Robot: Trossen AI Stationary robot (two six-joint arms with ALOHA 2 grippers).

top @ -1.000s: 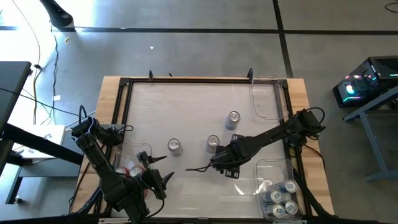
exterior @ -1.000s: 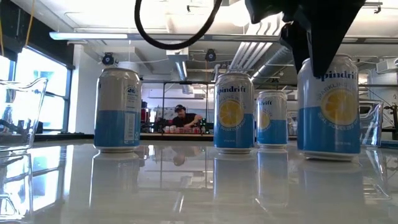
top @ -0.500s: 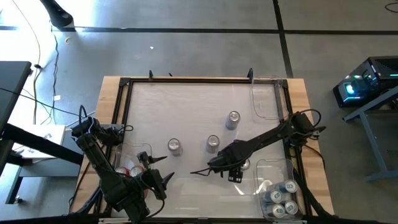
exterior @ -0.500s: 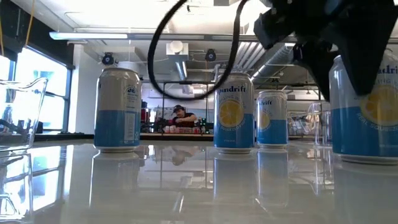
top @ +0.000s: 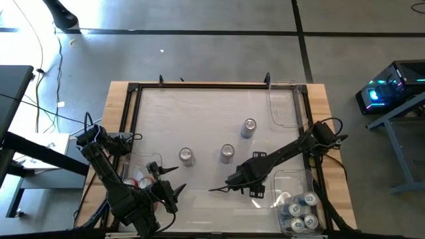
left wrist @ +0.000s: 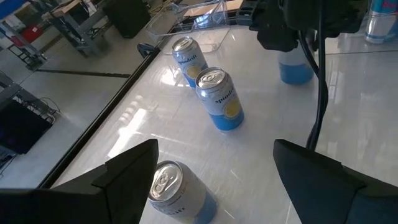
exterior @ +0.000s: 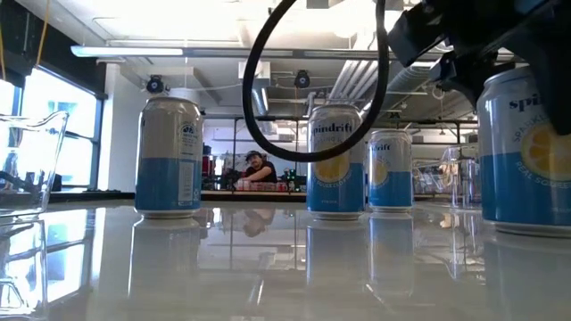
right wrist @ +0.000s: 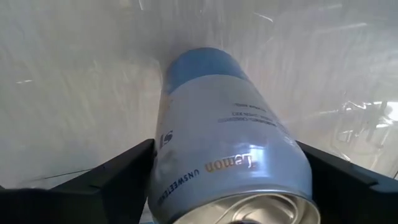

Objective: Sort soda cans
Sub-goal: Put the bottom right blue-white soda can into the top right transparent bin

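My right gripper (top: 247,178) is closing on a silver-blue lemon soda can (right wrist: 230,137) at the table's near right middle; the can also shows at the right of the low view (exterior: 526,152). Three more silver-blue cans stand upright on their bases on the white table: one left (top: 186,156), one in the middle (top: 227,153), one farther back (top: 249,126). My left gripper (top: 169,192) is open and empty near the table's near-left corner, with the nearest can (left wrist: 180,196) in front of it. My right gripper is about to pinch the can's two opposite sides (right wrist: 163,168) between its two fingers (right wrist: 124,177), near the can's top end. The fingers come from above, pointing down along the can. The can stays upright, with its base at the table top; whether it touches, I cannot tell.
A clear bin (top: 312,192) at the near right holds several silver-blue cans (top: 302,209). A clear bin (top: 154,162) at the near left holds red cans (top: 136,180). An empty clear bin (top: 285,106) stands at the far right. A black frame (top: 199,85) rims the table.
My right gripper has gone toward the table's near edge and a little to the right with the lemon can, which has stayed upright. The other cans have stayed where they were.
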